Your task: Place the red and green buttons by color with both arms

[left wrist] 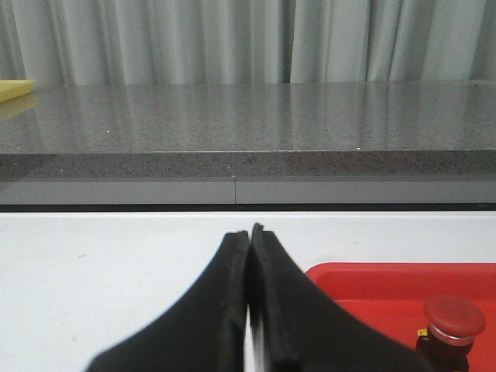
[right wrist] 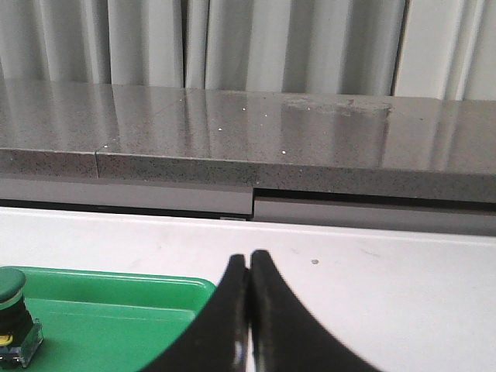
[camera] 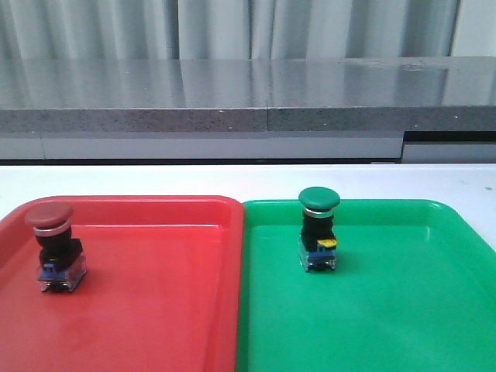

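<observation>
The red button (camera: 53,246), with a dark-red cap and bluish base, stands upright in the red tray (camera: 155,310) near its far left. It also shows in the left wrist view (left wrist: 452,322). The green button (camera: 318,229), with a yellow tab, stands upright in the green tray (camera: 387,310) near its far left. It also shows in the right wrist view (right wrist: 14,316). My left gripper (left wrist: 249,232) is shut and empty, left of the red tray (left wrist: 387,283). My right gripper (right wrist: 249,257) is shut and empty, right of the green tray (right wrist: 116,318). Neither arm shows in the front view.
The two trays lie side by side on a white table (camera: 248,180). A grey speckled counter (camera: 248,101) runs along the back, with pale curtains behind it. A yellow object (left wrist: 14,89) lies on the counter at the far left.
</observation>
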